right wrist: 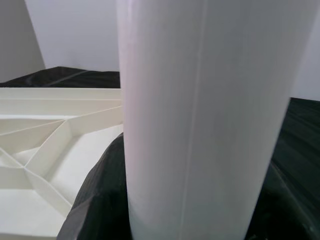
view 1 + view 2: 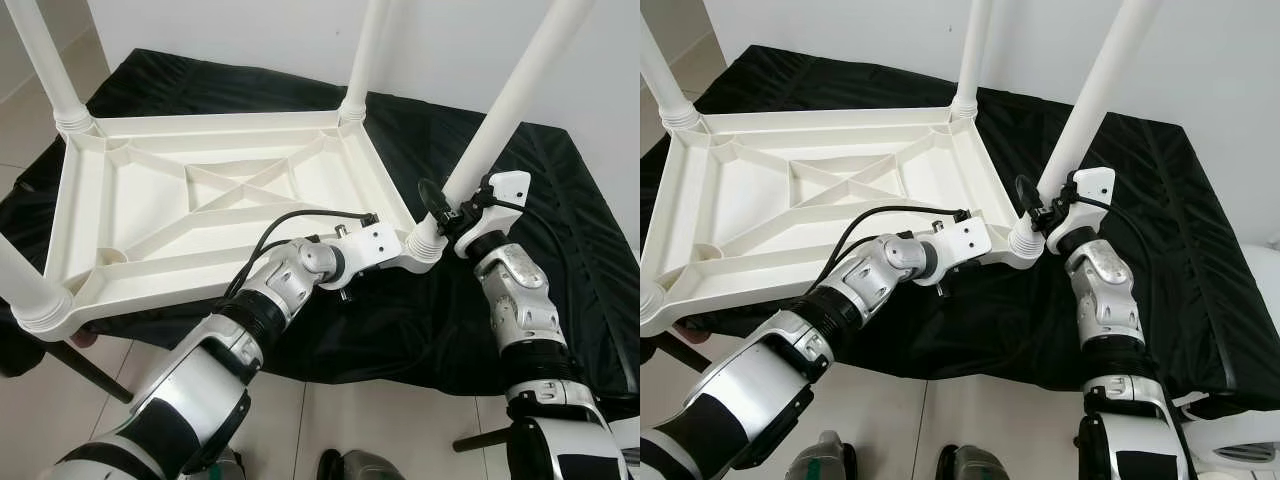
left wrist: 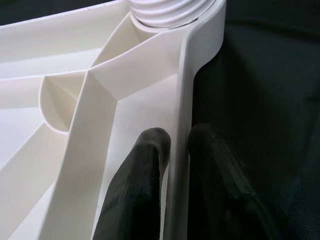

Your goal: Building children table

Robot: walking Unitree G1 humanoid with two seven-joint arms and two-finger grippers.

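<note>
1. So: white plastic tabletop (image 2: 210,200) lies upside down on a black cloth (image 2: 560,230), ribbed underside facing up, four white legs standing up from its corners.
2. Left gripper (image 3: 175,145) sits at the tabletop's near edge, just beside the near-right corner. Fingers (image 3: 145,170) pinch the rim wall: one finger inside the rim, one outside, closed on it.
3. Right gripper (image 2: 447,205) is at the near-right leg (image 2: 500,110), low down, just above its threaded socket. Black fingers wrap the leg on both sides, clamped on it.
4. That leg stands upright, like the others.
5. The cloth covers a low platform; pale tiled floor (image 2: 40,400) in front.
</note>
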